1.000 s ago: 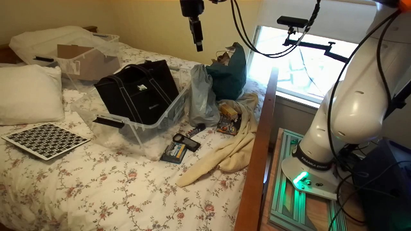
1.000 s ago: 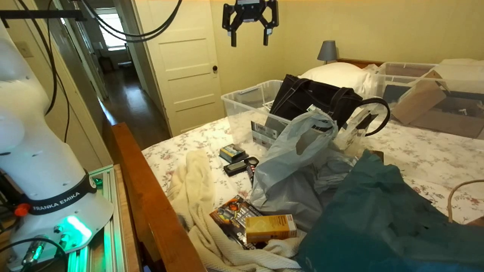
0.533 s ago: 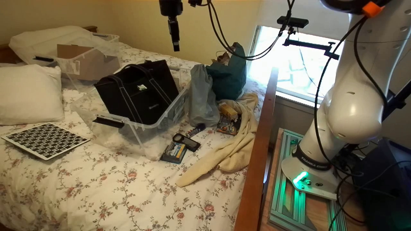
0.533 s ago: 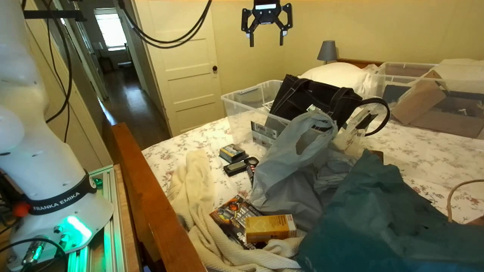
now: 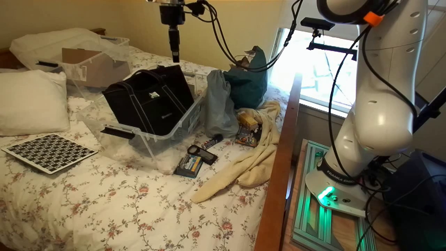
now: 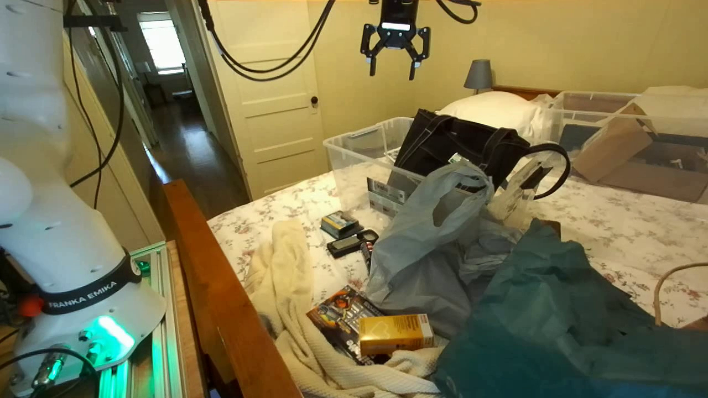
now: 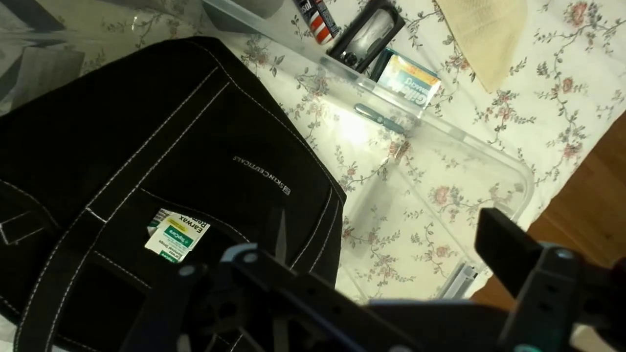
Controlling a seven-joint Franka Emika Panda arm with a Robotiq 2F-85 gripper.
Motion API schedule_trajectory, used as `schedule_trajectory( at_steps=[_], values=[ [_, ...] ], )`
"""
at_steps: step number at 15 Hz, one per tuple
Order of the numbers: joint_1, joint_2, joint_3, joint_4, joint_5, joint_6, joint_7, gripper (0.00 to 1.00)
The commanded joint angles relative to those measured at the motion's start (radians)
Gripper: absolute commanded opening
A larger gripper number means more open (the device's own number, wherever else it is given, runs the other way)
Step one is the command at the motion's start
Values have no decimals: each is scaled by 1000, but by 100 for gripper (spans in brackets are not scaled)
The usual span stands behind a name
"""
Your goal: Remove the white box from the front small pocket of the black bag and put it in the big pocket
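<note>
The black bag [image 5: 150, 108] leans inside a clear plastic bin [image 5: 173, 133] on the bed. It also shows in an exterior view [image 6: 440, 142] and in the wrist view [image 7: 230, 142]. A small white and green box [image 7: 180, 238] sticks out of the bag's front small pocket, between the straps; its lower part is hidden in the pocket. The box also shows in an exterior view [image 5: 154, 94]. My gripper [image 6: 392, 74] is open and empty, in the air above the bag. In the wrist view the gripper [image 7: 384, 220] has its fingers wide apart, offset from the box.
A grey plastic bag [image 6: 426, 249] and a dark green bag [image 6: 542, 309] stand beside the bin. A blue box [image 5: 189, 166], a black device [image 5: 202, 154] and a cream blanket [image 5: 240, 167] lie near. A wooden bed rail [image 5: 284, 146] separates bed and robot base.
The arm has swung the open gripper across the bed to a place over the bag and lowered it a little. The bag and box have not moved.
</note>
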State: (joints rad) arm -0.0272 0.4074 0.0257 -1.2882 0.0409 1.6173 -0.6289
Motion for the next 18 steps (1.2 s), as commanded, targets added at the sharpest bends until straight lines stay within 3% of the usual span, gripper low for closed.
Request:
schedule_trajectory(
  at_steps=[1, 4, 11, 15, 18],
  values=[
    [-12, 2, 16, 8, -6, -7, 4, 100],
    [-12, 2, 16, 16, -4, -13, 4, 100],
    [2, 106, 8, 133, 74, 10, 434, 100],
    [20, 160, -1, 149, 104, 165, 616, 100],
    [33, 179, -8, 132, 85, 344, 716, 100]
  ],
)
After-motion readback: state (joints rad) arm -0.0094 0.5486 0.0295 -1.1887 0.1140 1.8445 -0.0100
